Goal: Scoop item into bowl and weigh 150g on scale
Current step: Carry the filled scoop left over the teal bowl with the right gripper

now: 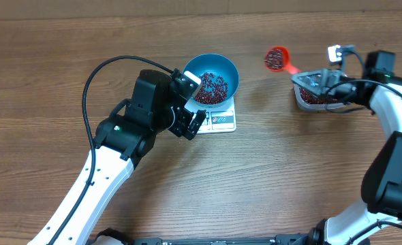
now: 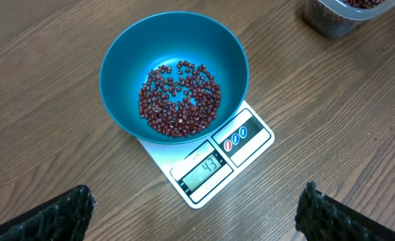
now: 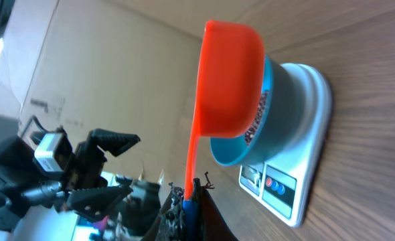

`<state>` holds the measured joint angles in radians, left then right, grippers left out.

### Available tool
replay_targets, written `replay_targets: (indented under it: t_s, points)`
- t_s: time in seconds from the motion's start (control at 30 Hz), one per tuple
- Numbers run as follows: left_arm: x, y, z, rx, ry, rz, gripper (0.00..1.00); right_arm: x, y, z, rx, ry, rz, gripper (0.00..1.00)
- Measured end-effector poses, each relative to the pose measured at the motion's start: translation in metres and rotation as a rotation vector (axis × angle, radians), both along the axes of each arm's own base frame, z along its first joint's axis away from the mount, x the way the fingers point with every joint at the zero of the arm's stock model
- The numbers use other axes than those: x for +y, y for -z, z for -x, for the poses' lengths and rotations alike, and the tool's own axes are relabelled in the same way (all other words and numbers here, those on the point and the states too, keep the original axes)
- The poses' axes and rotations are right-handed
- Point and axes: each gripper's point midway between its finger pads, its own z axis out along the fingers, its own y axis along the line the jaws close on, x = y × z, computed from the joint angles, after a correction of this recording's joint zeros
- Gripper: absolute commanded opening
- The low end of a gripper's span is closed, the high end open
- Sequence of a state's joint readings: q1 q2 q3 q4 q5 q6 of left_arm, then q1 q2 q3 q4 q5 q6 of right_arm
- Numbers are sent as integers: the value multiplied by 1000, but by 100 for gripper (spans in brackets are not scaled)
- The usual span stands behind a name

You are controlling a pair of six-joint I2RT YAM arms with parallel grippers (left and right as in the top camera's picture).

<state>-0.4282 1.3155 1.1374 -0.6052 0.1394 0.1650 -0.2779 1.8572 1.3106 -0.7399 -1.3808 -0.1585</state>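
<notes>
1. Left gripper [image 1: 194, 102] spread wide, empty, just beside scale [image 2: 254, 137].
2. Right gripper [image 3: 189, 201] pinches loaded scoop [image 1: 277, 58], near scale.
3. Beans [image 2: 179, 99] in bowl [image 2: 117, 60] on scale.
4. Risk: early tilt spills beans short of scale.

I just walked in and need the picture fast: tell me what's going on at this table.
The right gripper, shut on the handle of an orange scoop, holds a load of beans between the clear tub and the blue bowl. The bowl sits on the white scale with a layer of beans inside; the display seems to read 43. The left gripper hangs open near the scale, holding nothing.
</notes>
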Motion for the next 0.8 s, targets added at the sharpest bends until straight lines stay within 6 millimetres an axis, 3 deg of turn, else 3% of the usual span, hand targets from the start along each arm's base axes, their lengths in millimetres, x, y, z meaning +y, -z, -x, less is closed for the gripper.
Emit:
replay_targets:
  t_s: [0.43, 0.8]
  points:
    - [0, 0, 0, 0, 0, 0, 100, 84, 0, -19, -89, -118, 104, 4]
    - [0, 0, 0, 0, 0, 0, 100, 141, 25, -17, -135, -151, 285, 4]
